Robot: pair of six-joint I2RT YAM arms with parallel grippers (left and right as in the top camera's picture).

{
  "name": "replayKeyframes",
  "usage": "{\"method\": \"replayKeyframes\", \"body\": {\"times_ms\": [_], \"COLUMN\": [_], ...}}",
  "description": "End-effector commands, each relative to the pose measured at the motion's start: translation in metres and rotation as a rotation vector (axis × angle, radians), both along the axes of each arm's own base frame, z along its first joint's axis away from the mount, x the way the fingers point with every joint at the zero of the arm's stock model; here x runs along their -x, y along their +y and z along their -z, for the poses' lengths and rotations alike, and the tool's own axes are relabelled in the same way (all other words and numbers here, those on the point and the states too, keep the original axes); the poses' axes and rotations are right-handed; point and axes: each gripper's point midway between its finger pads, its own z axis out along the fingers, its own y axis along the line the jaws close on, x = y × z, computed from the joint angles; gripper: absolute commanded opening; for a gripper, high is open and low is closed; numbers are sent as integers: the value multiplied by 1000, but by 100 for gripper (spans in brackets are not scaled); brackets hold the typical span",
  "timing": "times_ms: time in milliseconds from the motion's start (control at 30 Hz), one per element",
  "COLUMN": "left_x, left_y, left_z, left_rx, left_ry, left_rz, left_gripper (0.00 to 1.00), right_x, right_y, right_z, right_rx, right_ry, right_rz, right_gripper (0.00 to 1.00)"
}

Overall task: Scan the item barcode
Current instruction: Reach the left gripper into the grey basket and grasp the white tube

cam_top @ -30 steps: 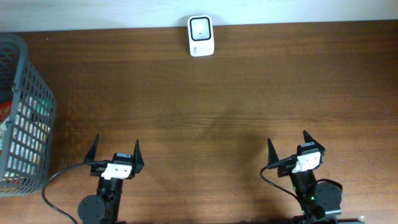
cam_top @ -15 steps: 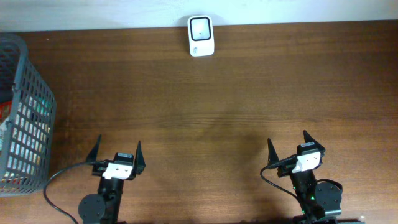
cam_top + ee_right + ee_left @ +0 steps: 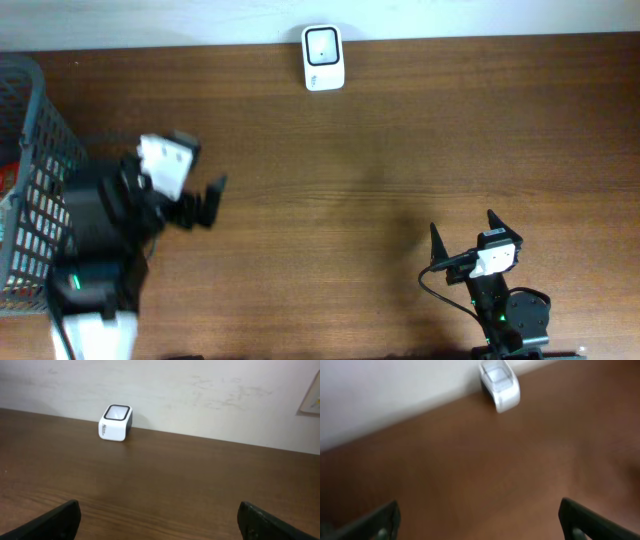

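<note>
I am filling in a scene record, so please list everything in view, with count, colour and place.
scanner: one, white, far table edge by the wall
basket: one, grey mesh, left table edge
red thing: one, inside basket, mostly hidden
table: one, dark brown wood
wall: off-white, behind table
left gripper: one, black, open, empty, beside basket
right gripper: one, black, open, empty, near edge, right side

Matt brown wood-grain table (image 3: 400,150), glossy white plastic scanner (image 3: 323,58), grey plastic mesh basket (image 3: 50,150)
</note>
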Motion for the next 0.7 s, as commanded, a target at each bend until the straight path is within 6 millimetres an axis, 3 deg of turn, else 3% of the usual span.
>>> {"method": "replayKeyframes", "body": {"times_ms": [0, 67, 100, 233, 300, 333, 367, 467, 500, 533, 600, 667], "left_x": [-26, -35, -43, -62, -83, -98, -104, -103, -96, -76, -48, -28], "left_y": [-12, -34, -40, -41, -19, 18, 50, 138, 166, 217, 268, 297], "left_z": [-36, -48, -45, -30, -34, -38, -47, -76, -81, -83, -83, -82], "left_rx": [70, 185, 227, 238, 217, 247, 262, 313, 343, 414, 486, 479], "left_ry": [174, 284, 320, 336, 295, 286, 247, 125, 102, 74, 44, 25], "left_rz": [62, 164, 195, 202, 47, -217, -373, -643, -724, -900, -1072, -1159], "left_gripper": [99, 99, 99, 99, 99, 99, 99, 99, 99, 99, 100, 100], "right_x": [0, 0, 0, 0, 0, 0, 0, 0, 0, 0, 0, 0], "right_y": [-1, -1, -1, -1, -1, -1, -1, -1, -1, -1, -1, -1], "right_z": [3, 3, 3, 3, 3, 3, 3, 3, 3, 3, 3, 3], "right_rx": [-7, -7, -7, -7, -7, -7, -7, -7, -7, -7, -7, -7], "right_ry": [4, 5, 5, 5, 5, 5, 5, 5, 5, 4, 4, 4], "right_rz": [2, 2, 2, 2, 2, 2, 2, 2, 2, 2, 2, 2], "right_gripper": [99, 99, 99, 99, 99, 99, 99, 99, 98, 99, 99, 99]}}
